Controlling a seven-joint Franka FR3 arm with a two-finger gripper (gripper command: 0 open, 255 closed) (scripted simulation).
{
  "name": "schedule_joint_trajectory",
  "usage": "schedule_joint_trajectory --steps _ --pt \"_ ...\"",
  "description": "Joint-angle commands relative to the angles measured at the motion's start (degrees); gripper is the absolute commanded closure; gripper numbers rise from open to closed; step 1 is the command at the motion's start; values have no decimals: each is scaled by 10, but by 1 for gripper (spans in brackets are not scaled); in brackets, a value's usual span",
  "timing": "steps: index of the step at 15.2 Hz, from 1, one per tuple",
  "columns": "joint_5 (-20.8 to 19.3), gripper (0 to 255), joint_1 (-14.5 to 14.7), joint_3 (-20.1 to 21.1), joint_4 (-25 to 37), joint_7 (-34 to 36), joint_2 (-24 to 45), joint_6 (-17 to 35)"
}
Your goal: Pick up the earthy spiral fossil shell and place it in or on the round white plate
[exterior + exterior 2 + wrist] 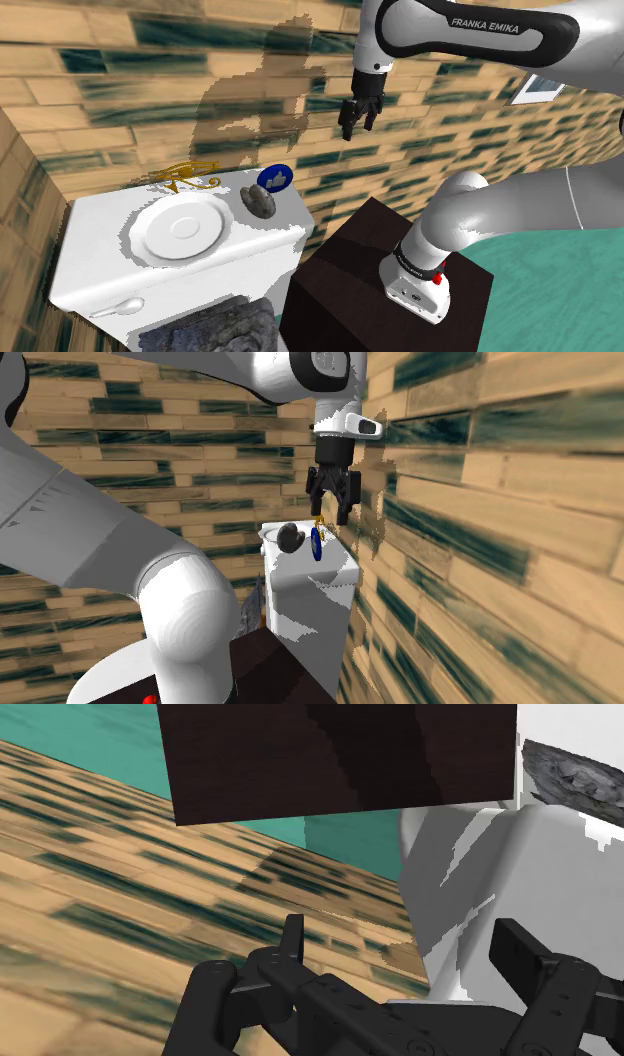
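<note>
In the shoulder view, the round white plate [160, 240] is seen at the left of the white cabinet [268, 240] top. The grey-brown spiral shell [258, 201] is set just beside its right rim. Further right and well above, the gripper [356, 128] is held in the air, fingers parted and empty. The shell is judged to lie down and leftward from it.

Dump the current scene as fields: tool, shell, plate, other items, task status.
tool: open, holding nothing, raised up and to the right of the shell in the shoulder view
shell: grey-brown, on the white top, just right of the plate in the shoulder view
plate: round, white, nothing on it
others: blue disc behind the shell; gold eye-shaped ornament; white lever handle on the cabinet's front
status: shell not yet picked up
</note>
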Motion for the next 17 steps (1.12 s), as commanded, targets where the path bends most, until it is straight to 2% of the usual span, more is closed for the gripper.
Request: schedule_joint_trajectory --steps 1,10,17 --pt "0 0 0 0 0 0 0 0" --pt "56 0 38 110 15 112 94 98" --pt "62 0 53 193 67 204 205 170"
